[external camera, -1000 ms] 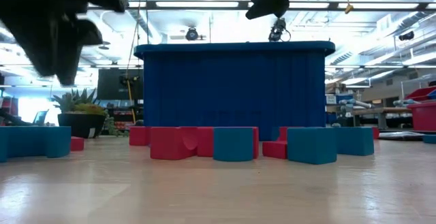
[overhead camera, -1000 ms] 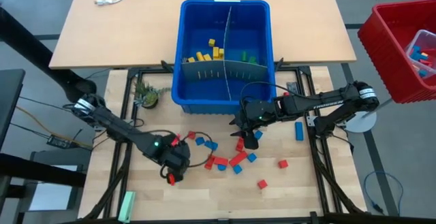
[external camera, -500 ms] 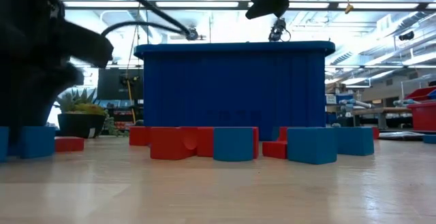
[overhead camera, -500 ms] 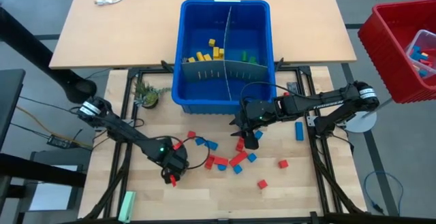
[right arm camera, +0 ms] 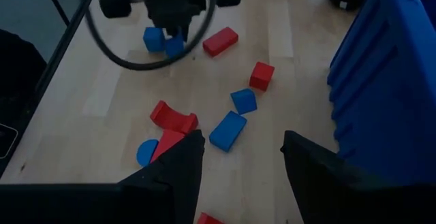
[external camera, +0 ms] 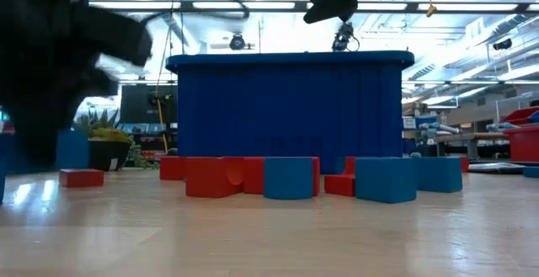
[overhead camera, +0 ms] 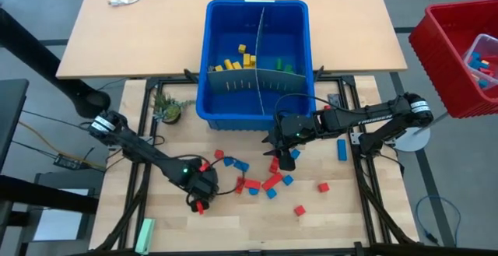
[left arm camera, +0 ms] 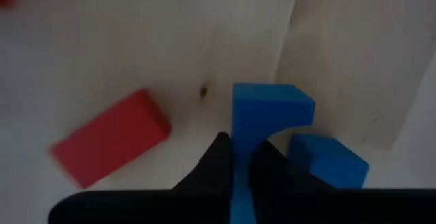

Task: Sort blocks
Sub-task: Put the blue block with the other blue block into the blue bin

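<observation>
The left tool (overhead camera: 199, 191) is seen low over the near-left part of the worktop (overhead camera: 334, 225), w/ its fingers (left arm camera: 218, 163) clenched on a blue block (left arm camera: 262, 115); in the left wrist view the block's edge is pinched between the two dark tips, so it is judged grasped. A 2nd blue block (left arm camera: 327, 159) lies just beside it, and a red block (left arm camera: 109, 146) lies near, apart from the tips. Whether the grasped block is lifted clear of the wood can't be told.

The rest of the loose blocks, red and blue, are scattered approx. mid-worktop, between the two arms, e.g. a red cluster (overhead camera: 268, 183) and a lone red one (overhead camera: 299, 210). Yellow and green ones are already in the blue bin (overhead camera: 214, 69), in separate compartments at its far side.

Key relation for the next move: the bin lies away from the left tool, toward the worktop's far side and to the right, w/ the scattered pile in between. The carry is therefore judged to need a lift above the bin's wall first.

The right tool (overhead camera: 285, 156) is held above the pile just in front of the bin, its fingers (right arm camera: 177, 176) spread and nothing between them. The pile is nearer to it than to the left arm.
</observation>
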Robot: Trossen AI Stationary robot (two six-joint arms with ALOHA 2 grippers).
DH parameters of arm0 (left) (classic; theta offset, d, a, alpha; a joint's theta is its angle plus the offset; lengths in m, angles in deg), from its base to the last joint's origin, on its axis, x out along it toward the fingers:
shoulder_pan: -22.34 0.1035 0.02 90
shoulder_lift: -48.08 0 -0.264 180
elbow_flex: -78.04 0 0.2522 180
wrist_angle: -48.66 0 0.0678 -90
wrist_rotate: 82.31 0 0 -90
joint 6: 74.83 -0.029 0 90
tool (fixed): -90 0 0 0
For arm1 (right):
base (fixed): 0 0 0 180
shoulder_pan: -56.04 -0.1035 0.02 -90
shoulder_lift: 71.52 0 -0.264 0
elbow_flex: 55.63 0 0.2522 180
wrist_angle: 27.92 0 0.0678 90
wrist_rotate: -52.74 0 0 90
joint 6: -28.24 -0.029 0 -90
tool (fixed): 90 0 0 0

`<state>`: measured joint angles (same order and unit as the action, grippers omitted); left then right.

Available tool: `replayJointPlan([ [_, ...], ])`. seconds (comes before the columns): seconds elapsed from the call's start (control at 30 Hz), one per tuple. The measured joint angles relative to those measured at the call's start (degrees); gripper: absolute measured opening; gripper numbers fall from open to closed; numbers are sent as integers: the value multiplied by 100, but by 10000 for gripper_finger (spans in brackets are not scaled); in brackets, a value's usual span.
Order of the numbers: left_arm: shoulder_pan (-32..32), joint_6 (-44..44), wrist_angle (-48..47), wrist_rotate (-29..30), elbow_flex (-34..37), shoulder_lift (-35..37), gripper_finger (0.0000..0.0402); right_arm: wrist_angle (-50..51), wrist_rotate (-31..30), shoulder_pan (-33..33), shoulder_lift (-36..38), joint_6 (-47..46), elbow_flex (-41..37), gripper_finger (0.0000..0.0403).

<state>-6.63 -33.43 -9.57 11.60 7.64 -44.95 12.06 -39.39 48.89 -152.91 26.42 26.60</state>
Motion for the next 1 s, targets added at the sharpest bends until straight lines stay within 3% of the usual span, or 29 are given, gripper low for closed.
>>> replayJointPlan([
  [0.3,510,-1011,-1921,1501,-1790,373,37,-2,4,0,0,0,0,186],
  [0.53,1607,-2367,-1951,2407,-2936,797,38,-4,7,0,0,0,0,185],
  [0.77,2910,-3704,-1319,2313,-3388,817,38,-7,15,0,0,-14,0,184],
  [1.0,3877,-4167,-816,2200,-3388,716,39,-9,15,0,0,-57,0,185],
])
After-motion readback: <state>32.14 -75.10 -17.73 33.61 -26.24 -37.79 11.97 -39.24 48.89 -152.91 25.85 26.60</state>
